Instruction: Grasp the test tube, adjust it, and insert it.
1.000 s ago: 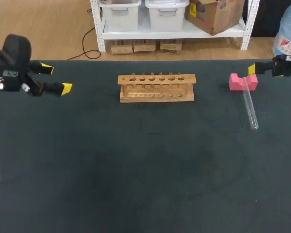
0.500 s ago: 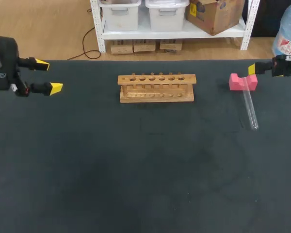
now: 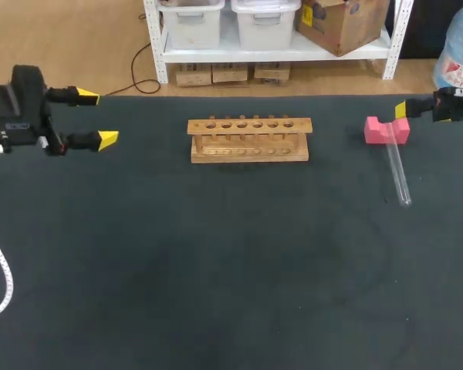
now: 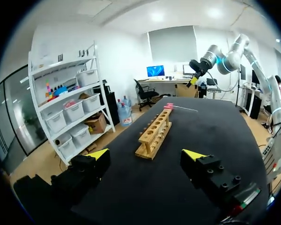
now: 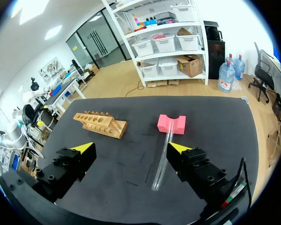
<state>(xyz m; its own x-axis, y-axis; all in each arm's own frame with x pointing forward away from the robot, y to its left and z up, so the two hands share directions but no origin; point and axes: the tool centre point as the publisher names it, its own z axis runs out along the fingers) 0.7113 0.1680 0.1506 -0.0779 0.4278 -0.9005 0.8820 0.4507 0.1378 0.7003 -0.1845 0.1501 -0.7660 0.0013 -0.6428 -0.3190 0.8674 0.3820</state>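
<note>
my left gripper (image 3: 97, 118) has swung back in from the 9 o'clock edge of the table (image 3: 216, 270) and now sits a little nearer the rack than half a second ago. the tube, block, rack and my right arm lie as they did.

both sets of jaws stand wide apart with nothing in them. the left shows it in the head view, the right gripper (image 5: 131, 149) in its own wrist view.

the test tube (image 3: 397, 173) lies well out at 3 o'clock from the wooden rack (image 3: 248, 140). one end is propped in the notch of the pink block (image 3: 386, 129), and the body runs toward 6 o'clock until its other end meets the cloth.

i judge it light and stiff, but thin-walled, smooth and easy to crack or squirt out of a pinch. i would take it with my right fingers across the barrel near the raised end, where there is room beneath it, and squeeze gently.

count: one tube, one pink block, one rack with six holes along its top, and two grippers.
</note>
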